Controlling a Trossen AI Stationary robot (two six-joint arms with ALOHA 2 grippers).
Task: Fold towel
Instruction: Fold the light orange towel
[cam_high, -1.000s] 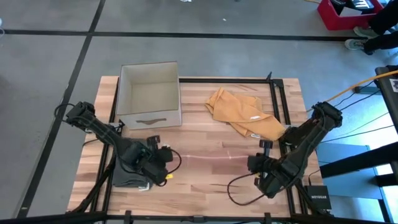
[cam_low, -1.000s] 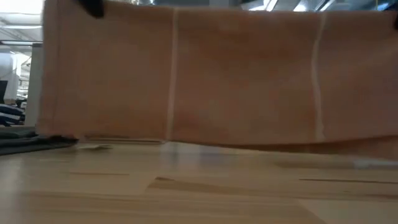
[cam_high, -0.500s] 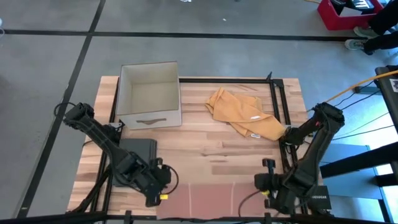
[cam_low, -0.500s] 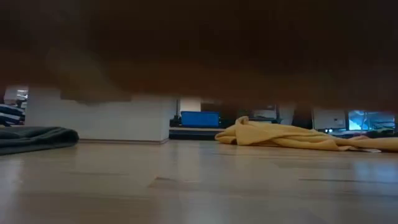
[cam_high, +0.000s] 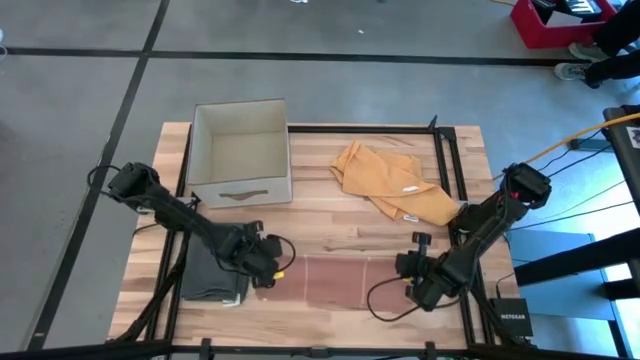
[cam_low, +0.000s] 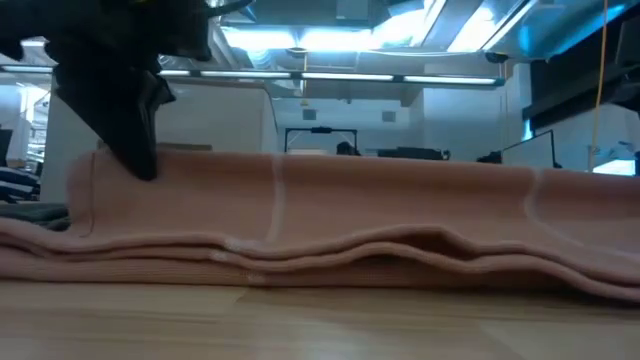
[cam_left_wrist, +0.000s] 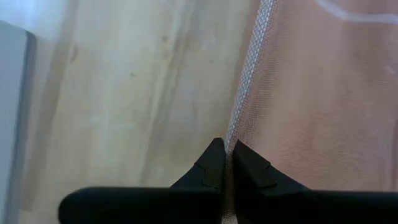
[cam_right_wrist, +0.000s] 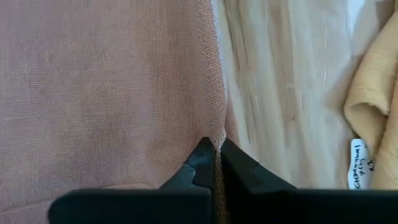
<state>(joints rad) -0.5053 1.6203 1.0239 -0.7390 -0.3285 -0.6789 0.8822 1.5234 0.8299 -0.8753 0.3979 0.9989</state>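
A pink towel (cam_high: 348, 282) lies between my two grippers near the table's near edge. In the low view the pink towel (cam_low: 330, 215) rests in low folds on the wood, and its far edge stands raised. My left gripper (cam_high: 272, 272) is shut at the towel's left end and also shows as the left gripper (cam_low: 130, 120) in the low view. My right gripper (cam_high: 408, 272) is shut at the right end. A crumpled yellow towel (cam_high: 390, 180) lies on the far right part of the table. My left gripper (cam_left_wrist: 225, 152) pinches the towel's hemmed left side edge (cam_left_wrist: 244, 93) between its two fingers, coming at it slanting from above. The held corner is raised and the lower part lies on the table. My right gripper (cam_right_wrist: 216, 149) pinches the towel's right side edge (cam_right_wrist: 211, 93) between its two fingers; the cloth runs away from the fingertips and lies slack.
An open white box (cam_high: 240, 150) stands at the far left. A folded grey towel (cam_high: 212, 275) lies beside the left arm. A black frame rail (cam_high: 448, 170) runs along the right side. Bare wood (cam_high: 330, 225) lies between the pink towel and the yellow one.
A second ago both grippers held the towel up as a hanging sheet. They swung it toward the near edge, then came back toward the far edge and lower. The towel's lower part now lies in folds on the table, while its held edge stays raised.
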